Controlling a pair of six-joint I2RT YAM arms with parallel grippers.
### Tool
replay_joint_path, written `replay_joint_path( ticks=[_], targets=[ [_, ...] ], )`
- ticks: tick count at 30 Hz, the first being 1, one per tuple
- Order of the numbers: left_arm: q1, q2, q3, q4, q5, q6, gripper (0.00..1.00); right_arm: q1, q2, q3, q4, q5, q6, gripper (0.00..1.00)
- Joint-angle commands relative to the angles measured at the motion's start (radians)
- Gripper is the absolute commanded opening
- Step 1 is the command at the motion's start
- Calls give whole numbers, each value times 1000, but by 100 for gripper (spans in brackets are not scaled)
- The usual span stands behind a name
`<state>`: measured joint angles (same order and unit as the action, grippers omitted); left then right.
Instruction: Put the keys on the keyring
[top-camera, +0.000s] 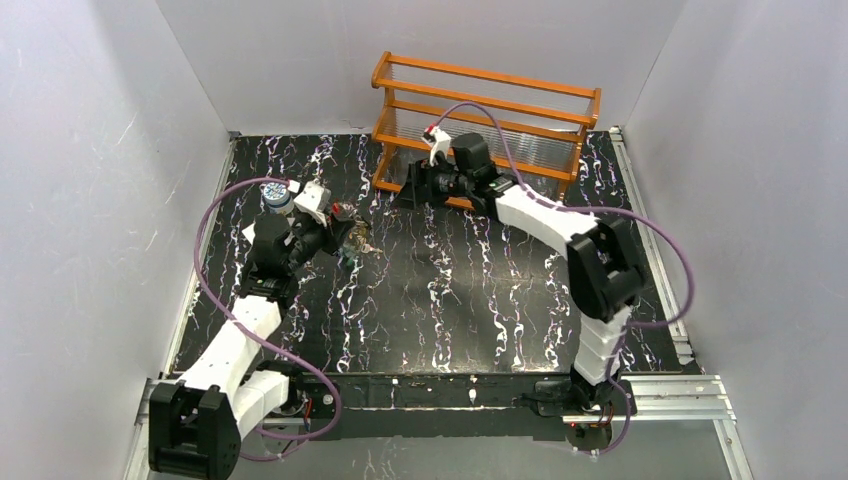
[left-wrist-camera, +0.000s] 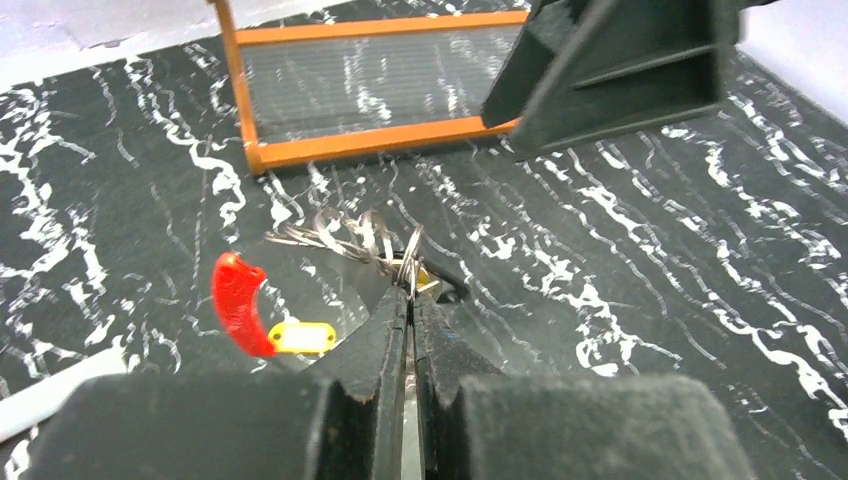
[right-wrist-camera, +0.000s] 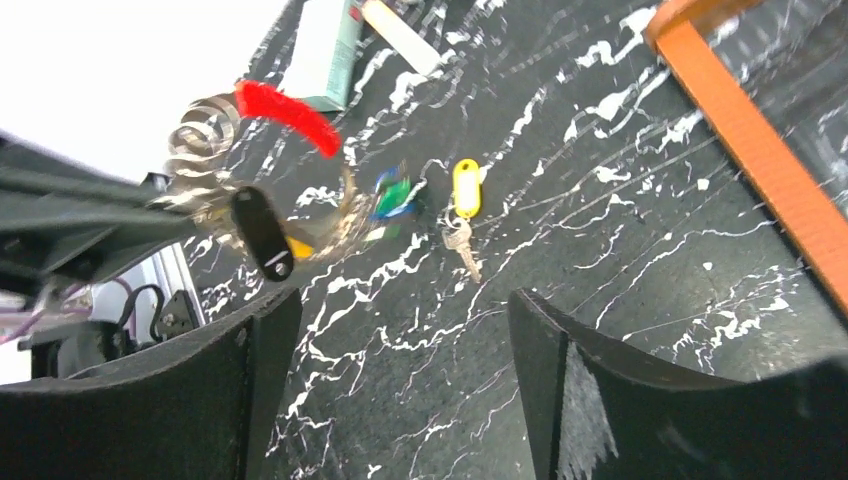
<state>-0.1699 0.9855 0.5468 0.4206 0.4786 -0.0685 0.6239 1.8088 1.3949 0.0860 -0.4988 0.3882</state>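
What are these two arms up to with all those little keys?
They are putting keys on a ring. The left gripper is clamped shut on the keyring, a bunch of thin metal loops with a curved red piece. The right gripper is open and empty, pointing toward a yellow-tagged key that lies loose on the black table. An orange rack stands at the back.
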Motion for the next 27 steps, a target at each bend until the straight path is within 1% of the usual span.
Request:
replay_joint_path(
  ticks=[1,5,7,11,17,22,23,25,26,27],
  targets=[
    [17,-92,23,-127,-49,110,0,12,172,175,-145,2,46,81],
    [18,-202,-17,-188,-207,131,0,68,302,317,-260,144,-8,78],
    [18,-265,-35,-214,-280,138,0,103,366,391,-315,228,-29,74],
    [18,-372,-55,-244,-340,151,0,169,464,495,-363,347,-63,68],
    [18,-454,-52,-280,-342,176,0,283,577,611,-370,504,-142,66],
    [18,-481,-51,-282,-299,188,0,335,657,703,-412,667,-170,64],
    [18,-483,-49,-285,-285,189,0,339,662,704,-414,699,-175,61],
    [18,-495,-50,-277,-264,190,0,344,659,692,-412,742,-183,50],
    [18,-499,-53,-271,-259,186,0,345,655,685,-415,758,-187,49],
    [18,-503,-55,-262,-256,182,0,348,651,676,-418,767,-194,45]
  ],
)
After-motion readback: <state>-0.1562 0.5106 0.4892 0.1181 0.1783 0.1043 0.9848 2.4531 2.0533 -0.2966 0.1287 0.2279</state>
